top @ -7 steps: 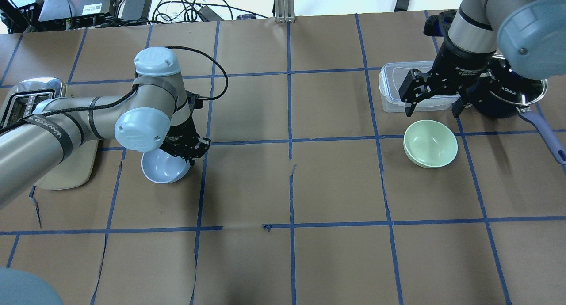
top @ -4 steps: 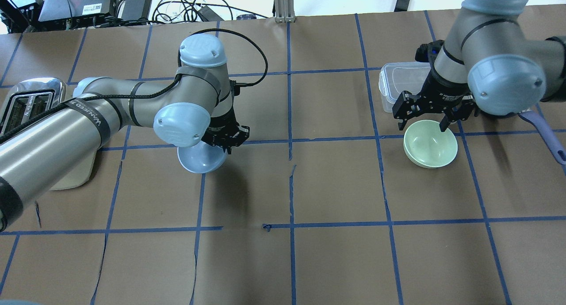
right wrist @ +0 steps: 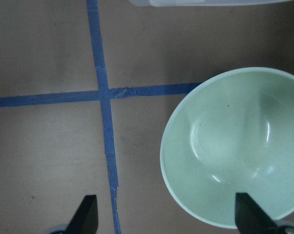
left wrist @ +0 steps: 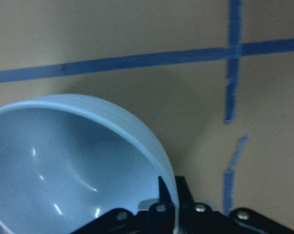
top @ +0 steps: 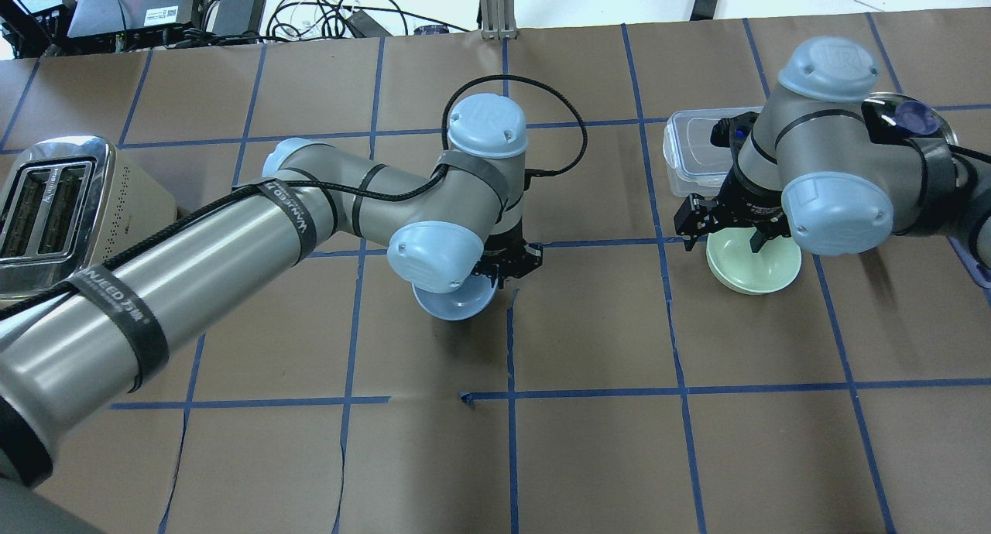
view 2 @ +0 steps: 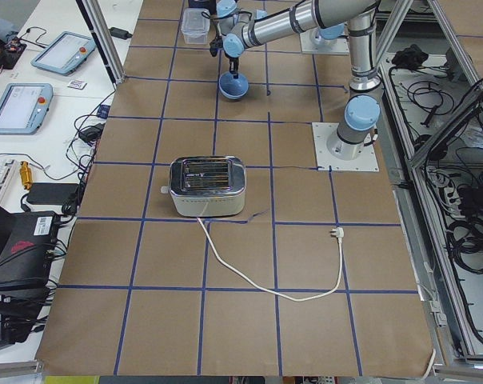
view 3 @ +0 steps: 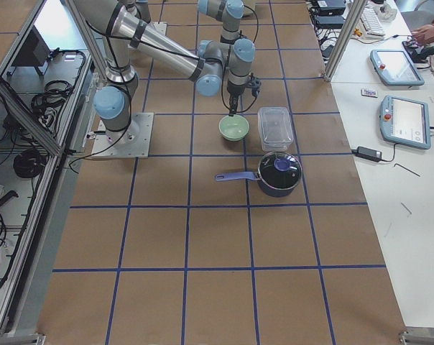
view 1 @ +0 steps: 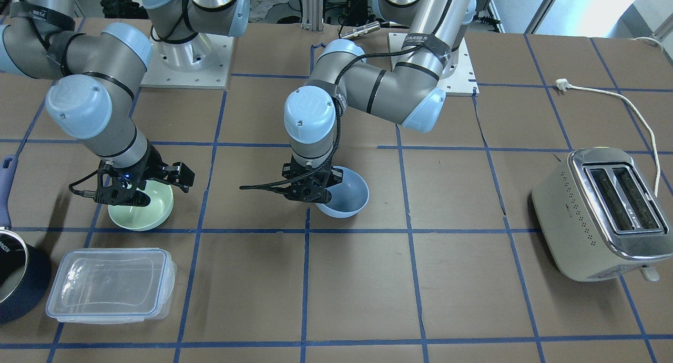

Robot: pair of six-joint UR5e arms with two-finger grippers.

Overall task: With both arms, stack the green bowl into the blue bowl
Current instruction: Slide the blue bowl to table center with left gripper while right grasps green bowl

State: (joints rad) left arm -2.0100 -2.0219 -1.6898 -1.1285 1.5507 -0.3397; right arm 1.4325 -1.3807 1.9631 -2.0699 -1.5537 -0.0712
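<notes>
The blue bowl [top: 453, 308] hangs tilted near the table's centre and also shows in the front view [view 1: 347, 197]. My left gripper [top: 507, 265] is shut on its rim; the left wrist view shows the bowl [left wrist: 64, 165] pinched between the fingertips [left wrist: 161, 197]. The green bowl [top: 757, 269] sits on the table at the right and also shows in the front view [view 1: 144, 210]. My right gripper [top: 721, 236] is open and low over it. In the right wrist view one finger [right wrist: 249, 214] is over the green bowl [right wrist: 234, 146] and the other is outside its rim.
A toaster [top: 54, 201] stands at the far left. A clear rectangular container [top: 697, 155] lies just beyond the green bowl. A dark pot with a lid [view 1: 16, 279] and a purple handle is beside it. Brown paper with blue tape lines covers the table [top: 588, 441].
My left arm has carried the blue bowl rightwards toward the table's centre. My right gripper has come down from over the container to straddle the green bowl's rim, still open.
</notes>
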